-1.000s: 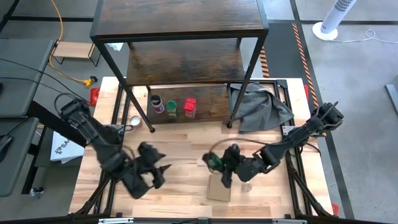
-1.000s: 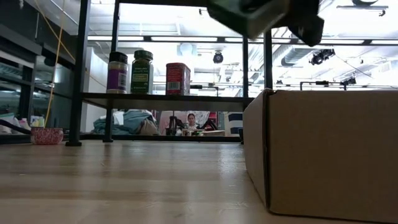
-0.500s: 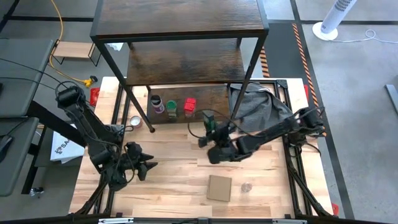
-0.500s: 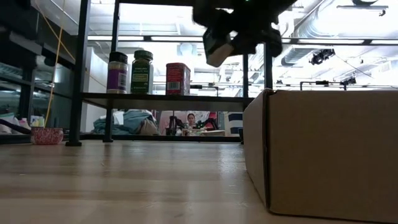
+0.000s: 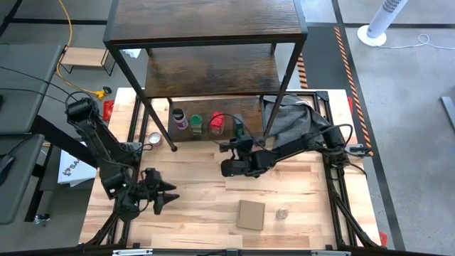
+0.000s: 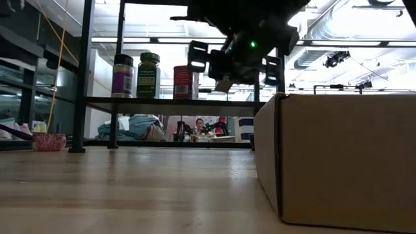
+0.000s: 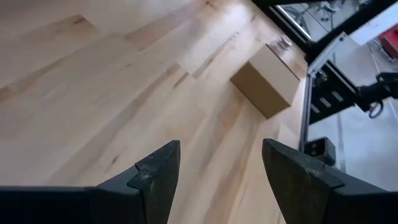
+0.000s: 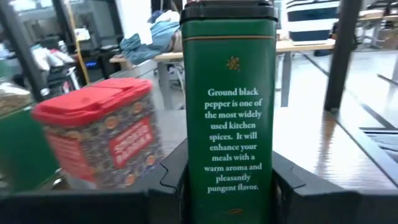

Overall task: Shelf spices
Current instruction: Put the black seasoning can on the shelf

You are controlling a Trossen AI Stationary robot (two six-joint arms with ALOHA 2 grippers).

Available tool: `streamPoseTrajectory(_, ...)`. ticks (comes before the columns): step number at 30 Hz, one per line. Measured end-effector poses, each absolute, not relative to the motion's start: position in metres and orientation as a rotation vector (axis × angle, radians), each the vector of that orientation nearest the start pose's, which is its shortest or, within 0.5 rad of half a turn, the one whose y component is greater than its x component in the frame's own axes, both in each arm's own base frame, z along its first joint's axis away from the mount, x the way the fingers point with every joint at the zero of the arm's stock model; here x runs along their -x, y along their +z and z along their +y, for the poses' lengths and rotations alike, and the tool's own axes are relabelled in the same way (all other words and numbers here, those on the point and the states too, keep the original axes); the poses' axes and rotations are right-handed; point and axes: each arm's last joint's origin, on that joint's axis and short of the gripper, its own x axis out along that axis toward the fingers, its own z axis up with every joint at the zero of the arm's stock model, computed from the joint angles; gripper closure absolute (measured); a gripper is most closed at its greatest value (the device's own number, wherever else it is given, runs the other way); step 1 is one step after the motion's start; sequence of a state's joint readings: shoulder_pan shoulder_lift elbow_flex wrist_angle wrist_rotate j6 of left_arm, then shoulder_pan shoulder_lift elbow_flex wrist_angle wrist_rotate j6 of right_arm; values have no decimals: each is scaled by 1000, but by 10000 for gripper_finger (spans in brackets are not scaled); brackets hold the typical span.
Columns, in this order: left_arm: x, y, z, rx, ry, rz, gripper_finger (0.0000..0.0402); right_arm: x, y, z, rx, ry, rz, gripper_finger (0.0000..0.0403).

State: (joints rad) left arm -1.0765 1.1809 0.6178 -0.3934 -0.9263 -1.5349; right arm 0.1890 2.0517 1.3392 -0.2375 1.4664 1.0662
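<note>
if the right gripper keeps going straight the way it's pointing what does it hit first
Probably the red container on the shelf's bottom board. The right gripper, shut on the green pepper tin, points at that row; depth is unclear, so the tin may pass beside it.

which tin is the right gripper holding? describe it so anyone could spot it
Find the shelf, then the right gripper at its lowest board. It grips a tall dark-green tin of ground black pepper, beside the red-lidded container. It alone has flat sides with pale lettering.

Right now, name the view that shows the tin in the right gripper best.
The right wrist view: the green black-pepper tin fills it, label readable, clamped between the fingers. The high view shows only a speck; the low view hides it; the left wrist view lacks it.
</note>
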Motion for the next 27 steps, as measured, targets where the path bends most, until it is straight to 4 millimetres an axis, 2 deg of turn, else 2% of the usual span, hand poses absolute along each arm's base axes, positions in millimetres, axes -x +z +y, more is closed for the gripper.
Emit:
streamPoseTrajectory(4,-115,198,-174,681,241,461,180,-406,158,48,-144,-1351,-48,290)
streamPoseTrajectory(10,-113,199,-175,655,238,437,180,-408,148,38,-97,-1381,-21,290)
streamPoseTrajectory(23,-114,199,-175,646,237,436,180,-410,145,27,-139,-1382,10,288)
streamPoseTrajectory(27,-114,199,-175,646,237,436,180,-411,146,27,-160,-1379,-8,211)
